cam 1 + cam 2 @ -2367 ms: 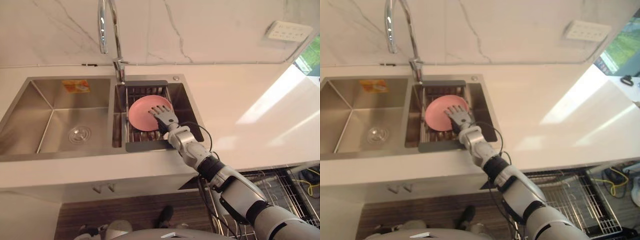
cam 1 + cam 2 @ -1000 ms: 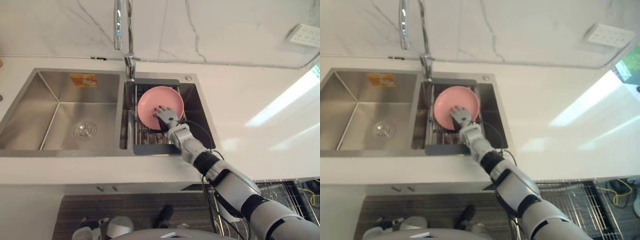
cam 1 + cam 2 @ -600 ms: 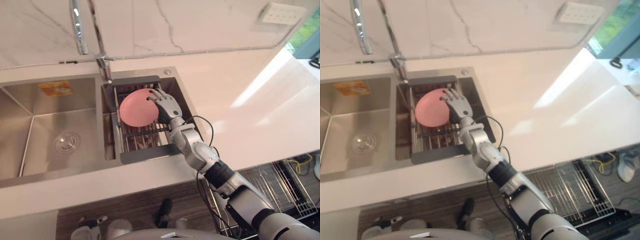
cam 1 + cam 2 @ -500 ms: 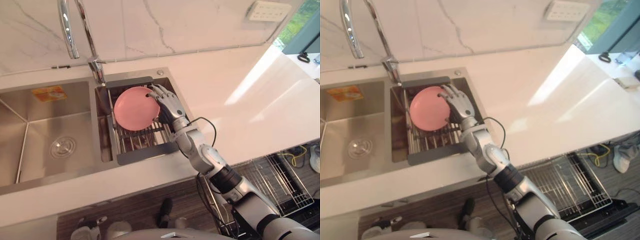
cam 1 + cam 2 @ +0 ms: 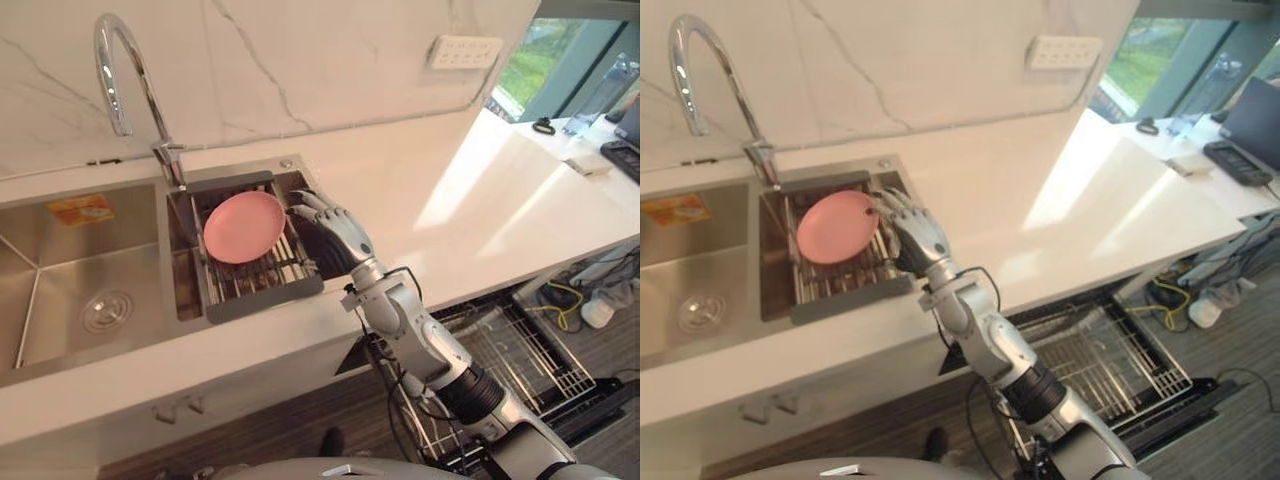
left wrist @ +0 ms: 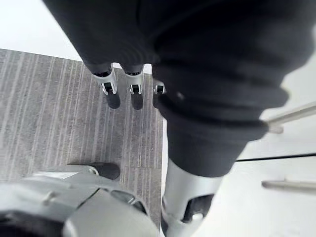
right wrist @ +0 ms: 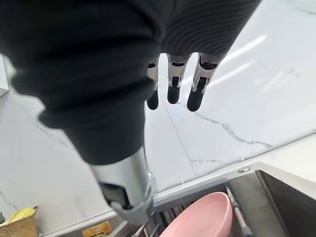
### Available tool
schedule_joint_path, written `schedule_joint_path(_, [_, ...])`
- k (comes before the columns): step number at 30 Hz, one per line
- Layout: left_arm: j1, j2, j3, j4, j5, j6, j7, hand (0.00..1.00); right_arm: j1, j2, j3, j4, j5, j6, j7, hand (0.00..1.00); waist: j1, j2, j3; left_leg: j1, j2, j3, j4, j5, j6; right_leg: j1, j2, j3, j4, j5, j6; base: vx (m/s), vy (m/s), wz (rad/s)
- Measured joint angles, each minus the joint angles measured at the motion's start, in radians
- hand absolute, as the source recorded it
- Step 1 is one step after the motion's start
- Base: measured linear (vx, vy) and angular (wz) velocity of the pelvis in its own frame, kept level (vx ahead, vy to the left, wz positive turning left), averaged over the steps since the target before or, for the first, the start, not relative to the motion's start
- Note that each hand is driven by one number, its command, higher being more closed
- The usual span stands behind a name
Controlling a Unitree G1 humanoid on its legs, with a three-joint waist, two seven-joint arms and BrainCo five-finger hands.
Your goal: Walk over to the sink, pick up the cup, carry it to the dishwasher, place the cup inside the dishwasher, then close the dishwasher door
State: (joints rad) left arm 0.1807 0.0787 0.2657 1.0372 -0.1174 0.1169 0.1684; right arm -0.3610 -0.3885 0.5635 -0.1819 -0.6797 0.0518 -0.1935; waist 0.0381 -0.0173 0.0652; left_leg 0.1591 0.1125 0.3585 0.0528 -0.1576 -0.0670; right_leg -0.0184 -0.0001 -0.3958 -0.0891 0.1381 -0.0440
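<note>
As right robot hand [image 5: 335, 232] flanks plate [image 5: 243, 226], fingers straight

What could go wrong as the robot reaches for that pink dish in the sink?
1. The pink dish leans tilted on the slatted rack. The right hand is at its rim with straight fingers, so a nudge might slide it away rather than grip it.
2. The pulled-out dishwasher basket sits close under the right arm, so it could catch as the robot turns.

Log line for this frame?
right hand: open, beside pink dish in sink rack, no grasp | left hand: open, idle | dishwasher rack: pulled out
</note>
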Motion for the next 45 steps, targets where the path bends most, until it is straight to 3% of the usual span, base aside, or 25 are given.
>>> schedule_joint_path(5, [-0.021, -0.007, -0.014, 0.004, 0.0, 0.004, 0.002, 0.0, 0.0, -0.033, 0.002, 0.0, 0.004, 0.001, 0.044, 0.0, -0.007, 0.019, 0.001, -0.003, 0.006, -0.003, 0.0, 0.009, -0.009, 0.0, 0.007, 0.002, -0.001, 0.006, -0.006, 0.0, -0.056, -0.03])
schedule_joint_path(12, [-0.03, 0.009, -0.014, 0.006, 0.002, 0.008, 0.002, 0.0, -0.077, -0.033, 0.047, 0.018, -0.113, 0.006, 0.081, 0.0, 0.0, -0.008, 0.0, -0.014, -0.002, -0.008, 0.008, 0.007, -0.005, -0.001, -0.004, 0.001, -0.001, 0.016, -0.006, -0.05, -0.013, 0.01])
schedule_joint_path(17, [-0.049, 0.014, -0.014, 0.007, 0.004, 0.007, 0.001, 0.0, -0.209, -0.02, 0.115, 0.219, -0.158, 0.033, 0.108, 0.0, 0.021, -0.02, 0.003, -0.03, -0.002, -0.032, 0.016, 0.015, -0.004, -0.003, -0.007, -0.012, -0.001, 0.019, -0.01, -0.02, -0.023, 0.13])
schedule_joint_path(29, [-0.06, 0.013, -0.002, 0.006, 0.045, -0.002, -0.001, 0.0, -0.463, 0.077, 0.259, 0.682, -0.274, 0.073, 0.321, 0.0, 0.088, -0.035, 0.017, -0.049, -0.004, -0.064, 0.019, 0.029, -0.001, -0.002, -0.015, -0.049, -0.001, 0.022, -0.012, 0.0, -0.006, 0.09])
schedule_joint_path(33, [-0.07, 0.014, 0.004, 0.002, 0.063, -0.009, -0.001, 0.0, -0.536, 0.119, 0.26, 0.793, -0.312, 0.088, 0.326, 0.0, 0.116, -0.038, 0.036, -0.055, -0.005, -0.083, 0.034, 0.03, -0.001, 0.004, -0.019, -0.06, -0.001, 0.024, -0.013, -0.02, -0.008, 0.1])
schedule_joint_path(40, [-0.069, 0.018, 0.013, -0.009, 0.082, -0.017, -0.001, 0.0, -0.627, 0.157, 0.26, 0.873, -0.331, 0.159, 0.322, 0.0, 0.141, -0.041, 0.058, -0.064, -0.007, -0.11, 0.04, 0.033, -0.001, 0.015, -0.028, -0.088, -0.001, 0.023, -0.012, -0.02, -0.008, 0.13])
schedule_joint_path(45, [-0.067, 0.018, 0.03, -0.011, 0.097, -0.017, -0.001, 0.0, -0.649, 0.174, 0.255, 0.916, -0.326, 0.179, 0.317, 0.0, 0.154, -0.041, 0.07, -0.073, -0.005, -0.115, 0.048, 0.033, -0.001, 0.014, -0.028, -0.096, -0.001, 0.02, -0.011, -0.01, -0.01, 0.05])
